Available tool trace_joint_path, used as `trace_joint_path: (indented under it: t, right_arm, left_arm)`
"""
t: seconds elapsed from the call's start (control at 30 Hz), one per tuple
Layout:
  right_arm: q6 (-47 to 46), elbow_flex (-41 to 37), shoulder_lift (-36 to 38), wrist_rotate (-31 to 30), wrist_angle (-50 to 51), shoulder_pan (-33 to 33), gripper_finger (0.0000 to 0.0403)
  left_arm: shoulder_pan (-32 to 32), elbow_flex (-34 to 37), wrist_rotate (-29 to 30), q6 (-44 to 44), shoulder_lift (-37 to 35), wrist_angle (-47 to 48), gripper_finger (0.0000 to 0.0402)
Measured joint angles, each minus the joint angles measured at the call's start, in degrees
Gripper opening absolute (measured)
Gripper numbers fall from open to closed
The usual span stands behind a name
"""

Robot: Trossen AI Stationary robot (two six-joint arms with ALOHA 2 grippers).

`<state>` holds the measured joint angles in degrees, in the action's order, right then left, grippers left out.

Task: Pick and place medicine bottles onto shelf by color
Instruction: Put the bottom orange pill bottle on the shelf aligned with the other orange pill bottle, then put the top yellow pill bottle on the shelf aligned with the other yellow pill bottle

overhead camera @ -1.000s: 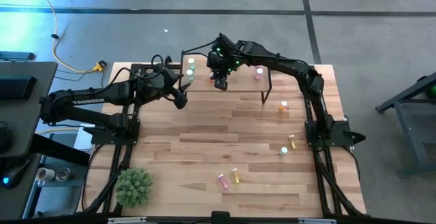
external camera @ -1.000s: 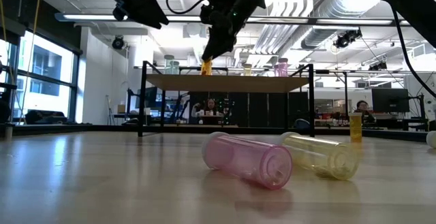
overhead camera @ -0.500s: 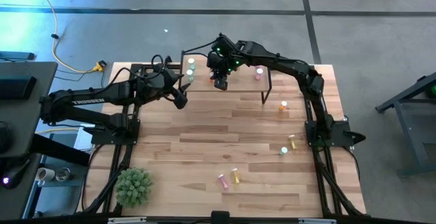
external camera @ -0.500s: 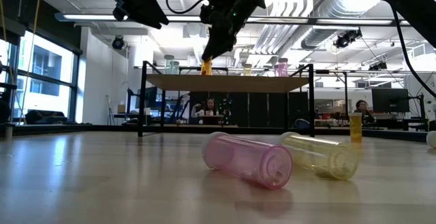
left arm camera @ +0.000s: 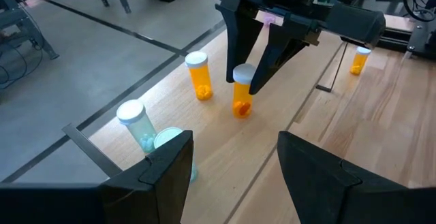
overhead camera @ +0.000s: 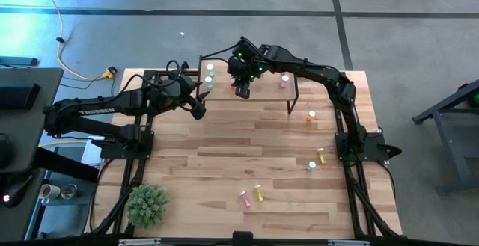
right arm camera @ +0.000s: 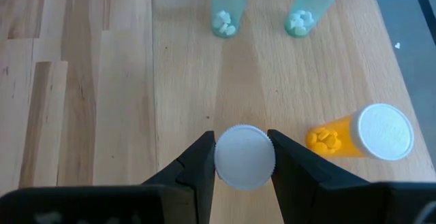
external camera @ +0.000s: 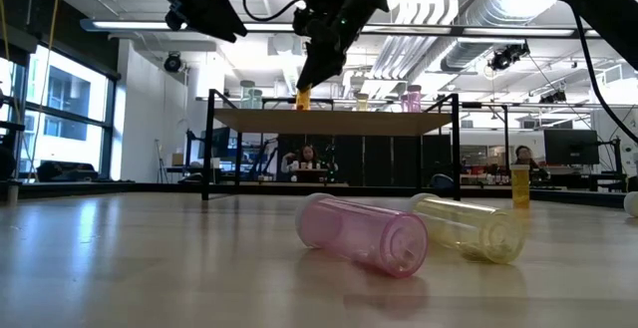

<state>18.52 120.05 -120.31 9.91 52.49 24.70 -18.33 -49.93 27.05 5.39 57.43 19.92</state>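
While seen fr R wrist: right gripper (right arm camera: pixel 242 157) clamps white-capped orange medicine bottle (right arm camera: pixel 244 156) over light-wood shelf (right arm camera: pixel 184 81).
L wrist: left gripper (left arm camera: pixel 235 157) fingers apart, empty.
Writing: none legible.

A light-wood desk (overhead camera: pixel 224 156) is carrying a small shelf (overhead camera: pixel 266 89) on thin black legs at its far edge. On the shelf two green bottles (right arm camera: pixel 228 3) are standing near one end, an orange bottle (left arm camera: pixel 198 76) is standing beside them, and a pink bottle (overhead camera: pixel 284 81) is sitting toward the other end. On the desk a pink bottle (external camera: pixel 364 232) and a yellow bottle (external camera: pixel 469 227) are lying side by side near the front, more bottles (overhead camera: pixel 317 159) are sitting along the right side, and a green plant (overhead camera: pixel 146 205) is resting at the front left corner
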Motion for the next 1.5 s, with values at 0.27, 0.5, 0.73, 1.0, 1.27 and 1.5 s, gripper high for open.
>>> trace_joint_path:
  t: [0.27,0.5,0.73,1.0,1.27,1.5]
  right_arm:
    - [-0.4,0.0,0.0,0.0,0.0,0.0,0.0145]
    - [-0.4,0.0,0.0,0.0,-1.3,0.0,0.0150]
    - [-0.4,0.0,0.0,0.0,-3.6,0.0,0.0151]
    - [-0.4,0.2,0.0,0.0,-3.7,0.0,0.0151]
    - [-0.4,7.8,0.0,0.0,2.5,0.0,0.0151]
    - [-0.7,14.9,0.1,2.4,13.5,-0.1,0.0151]
  left_arm:
    - [0.0,0.0,0.0,0.0,0.0,0.0,0.0202]
    - [0.0,0.0,0.0,0.0,0.0,0.0,0.0202]
    - [0.0,0.0,0.0,0.0,0.0,0.0,0.0202]
    - [0.0,0.0,0.0,0.0,0.0,0.0,0.0202]
    - [0.0,0.0,0.0,0.0,0.0,0.0,0.0202]
    - [0.0,0.0,-0.1,0.0,0.0,0.3,0.0202]
